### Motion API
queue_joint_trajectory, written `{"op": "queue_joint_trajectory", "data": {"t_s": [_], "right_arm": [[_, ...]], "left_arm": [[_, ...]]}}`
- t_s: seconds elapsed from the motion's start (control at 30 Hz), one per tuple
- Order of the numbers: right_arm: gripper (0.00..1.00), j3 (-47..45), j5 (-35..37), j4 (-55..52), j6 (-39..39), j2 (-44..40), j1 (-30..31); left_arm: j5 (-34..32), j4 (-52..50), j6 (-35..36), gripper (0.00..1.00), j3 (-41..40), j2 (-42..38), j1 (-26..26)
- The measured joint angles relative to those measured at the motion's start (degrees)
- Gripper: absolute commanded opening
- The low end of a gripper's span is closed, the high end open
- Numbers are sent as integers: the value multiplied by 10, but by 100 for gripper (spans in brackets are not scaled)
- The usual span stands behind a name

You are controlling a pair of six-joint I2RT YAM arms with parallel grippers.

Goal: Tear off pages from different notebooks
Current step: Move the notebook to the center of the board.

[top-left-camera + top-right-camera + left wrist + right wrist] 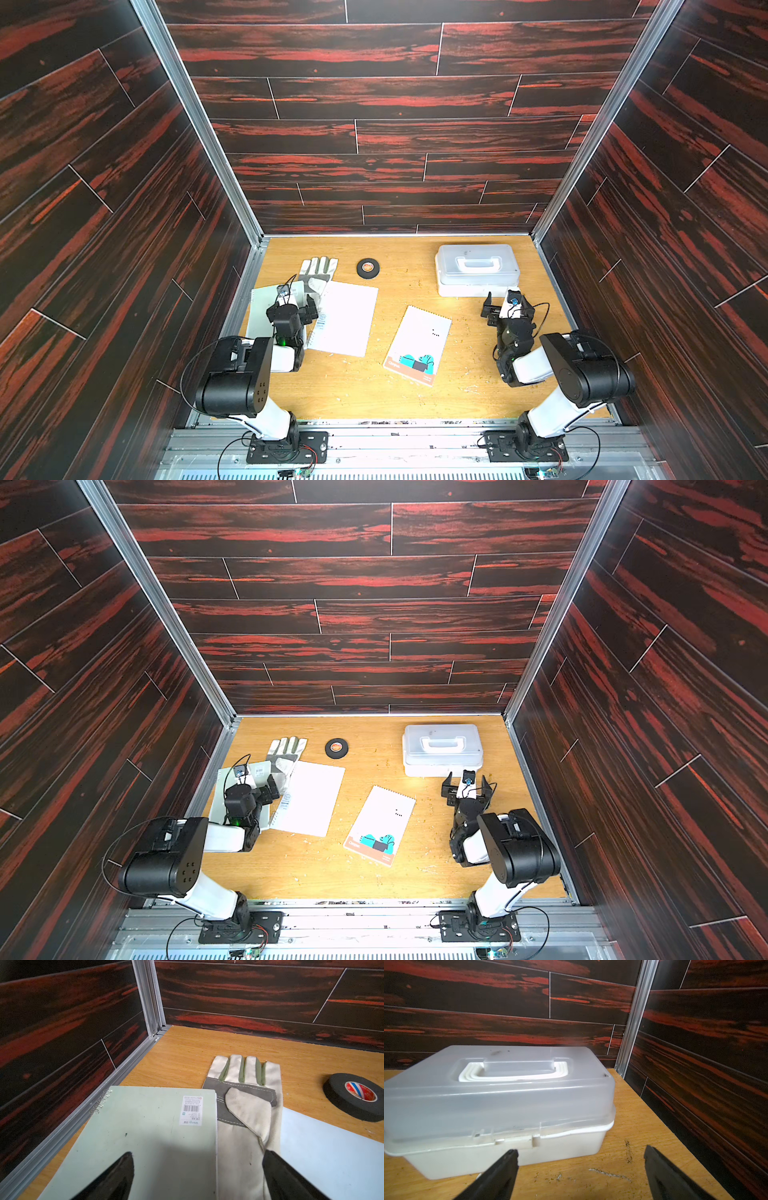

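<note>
Three notebooks lie flat on the wooden surface (pixel 469 332). The green notebook (pixel 145 1136) sits at the left edge, close to the side wall, with its spiral binding on the wall side and a barcode label at its far corner. The white notebook (pixel 347 320) lies just right of it, spiral along its left side. The small notebook (pixel 417 345), with teal shapes and a coral band at its near end, lies tilted toward the middle, apart from the other two.

A glove (pixel 245 1109) lies palm-up between the green and white notebooks, touching both, fingers pointing to the back wall. The left gripper (pixel 198 1152) hangs over the green notebook's edge and the glove's cuff, jaws spread wide, holding nothing.

A roll of black tape (pixel 368 268) lies beyond the white notebook. A translucent box (pixel 498 1101) with a handle stands at the far right. The right gripper (pixel 581 1149) is just in front of it, jaws wide apart and empty.
</note>
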Motion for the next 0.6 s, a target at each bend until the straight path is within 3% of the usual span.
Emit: {"op": "queue_joint_trajectory", "data": {"t_s": [0.3, 0.4, 0.47, 0.53, 0.6], "right_arm": [[97, 2, 0, -3, 0, 0, 0], [84, 2, -1, -3, -1, 0, 0], [82, 5, 0, -10, -3, -2, 2], [72, 30, 17, -67, -10, -17, 11], [69, 92, 44, -155, -16, -35, 29]], "left_arm": [[0, 0, 0, 100, 0, 0, 0], [9, -2, 3, 100, 0, -2, 0], [16, -27, 7, 100, 0, -20, 0], [17, -73, 16, 100, 3, -69, -8], [3, -134, 25, 100, 18, -131, -24]]}}
